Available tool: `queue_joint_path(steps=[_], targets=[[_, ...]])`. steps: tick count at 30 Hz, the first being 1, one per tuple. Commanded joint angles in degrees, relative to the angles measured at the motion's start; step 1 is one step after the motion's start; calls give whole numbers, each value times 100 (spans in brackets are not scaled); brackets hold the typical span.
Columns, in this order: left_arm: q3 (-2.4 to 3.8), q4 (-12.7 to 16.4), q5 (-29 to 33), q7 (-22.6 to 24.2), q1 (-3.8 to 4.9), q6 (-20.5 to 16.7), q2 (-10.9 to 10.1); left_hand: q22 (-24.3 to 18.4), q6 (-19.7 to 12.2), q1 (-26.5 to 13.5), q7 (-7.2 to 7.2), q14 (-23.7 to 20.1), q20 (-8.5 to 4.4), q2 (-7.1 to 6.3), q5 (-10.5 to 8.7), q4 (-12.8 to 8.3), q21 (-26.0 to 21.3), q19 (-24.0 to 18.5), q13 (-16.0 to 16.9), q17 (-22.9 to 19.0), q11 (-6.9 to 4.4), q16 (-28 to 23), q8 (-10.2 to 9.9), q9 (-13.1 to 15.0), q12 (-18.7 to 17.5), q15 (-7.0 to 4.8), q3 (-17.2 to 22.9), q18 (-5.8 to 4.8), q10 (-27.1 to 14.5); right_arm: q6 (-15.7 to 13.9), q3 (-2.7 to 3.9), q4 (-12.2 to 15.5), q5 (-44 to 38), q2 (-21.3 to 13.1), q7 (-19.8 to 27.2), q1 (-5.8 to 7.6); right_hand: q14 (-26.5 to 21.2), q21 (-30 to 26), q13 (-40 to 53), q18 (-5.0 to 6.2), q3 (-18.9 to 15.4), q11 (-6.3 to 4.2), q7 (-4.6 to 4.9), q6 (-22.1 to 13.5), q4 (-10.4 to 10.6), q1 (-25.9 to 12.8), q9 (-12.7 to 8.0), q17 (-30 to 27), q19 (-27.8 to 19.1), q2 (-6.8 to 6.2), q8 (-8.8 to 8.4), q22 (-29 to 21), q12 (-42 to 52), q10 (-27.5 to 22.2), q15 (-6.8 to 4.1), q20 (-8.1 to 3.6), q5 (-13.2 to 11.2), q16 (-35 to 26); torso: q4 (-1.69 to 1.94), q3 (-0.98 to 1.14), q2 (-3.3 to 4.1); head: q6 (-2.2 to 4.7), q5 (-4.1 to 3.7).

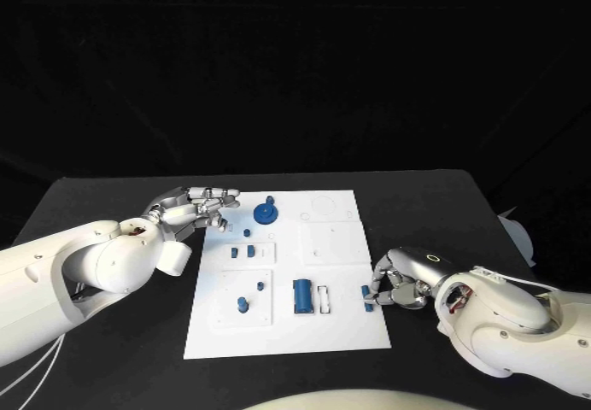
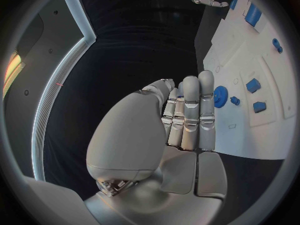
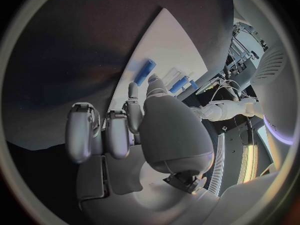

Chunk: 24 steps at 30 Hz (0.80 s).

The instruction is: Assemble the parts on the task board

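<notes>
Right hand [image 1: 396, 282] apparently pinches blue part [image 1: 367, 292] at board edge [image 1: 382, 325].

The task board [image 1: 345, 333] lay in the middle of the tabletop [image 1: 111, 205]. On its far part stood a gear part [image 1: 265, 211], with two small block parts [image 1: 242, 251] nearer, toward the board's left side. A cylinder part [image 1: 301, 295] lay in the near middle, and a small peg part [image 1: 242, 303] sat to its left. The left hand [image 1: 191, 211] was at the board's far left edge, beside the gear part. The right hand [image 1: 400, 282] was at the board's near right edge, its fingers [image 1: 384, 295] by a small edge part [image 1: 367, 293].
</notes>
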Motion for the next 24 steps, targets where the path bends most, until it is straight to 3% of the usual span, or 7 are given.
queue_joint_path(steps=[1, 15, 24], targets=[[3, 17, 10, 66, 2, 129, -7, -5, -7, -40, 17, -28, 0, 13, 6, 17, -36, -26, 8, -8, 12, 17, 34, -8, 32, 6, -18, 115, -47, 190, -1, -32, -161, 34, -50, -33, 380, 41, -783, -7, -23, -82, -8, 54, -3, -52, -9, 404, 131, 19, -35, 1153, 37, 118, 10, 14, -17, 38, 1, -1, -2, -13, 5], [3, 24, 10, 70, 2, 177, -14, -12, -4, -40, 13, -31, 1, 8, 6, 15, -45, -30, 8, -10, 10, 17, 37, -8, 34, 6, -21, 116, -51, 145, -1, -169, -281, 284, -46, -153, 394, 95, -735, -19, -25, -100, -29, 91, -9, -92, -18, 464, 160, 159, -61, 1174, 97, 153, -4, 1, 46, 77, 8, -2, 0, -38, 19], [3, 30, 10, 69, 2, 188, -23, -12, -4, -40, 13, -31, 1, 8, 6, 15, -45, -30, 8, -10, 10, 17, 37, -8, 34, 6, -21, 116, -51, 232, 0, -383, -379, 449, -39, -250, 396, 111, -730, -23, 24, -124, -53, 109, -113, 228, -24, 486, 172, 153, -96, 1186, 88, 149, -25, -20, 78, 89, 3, -2, -5, -47, 38]])
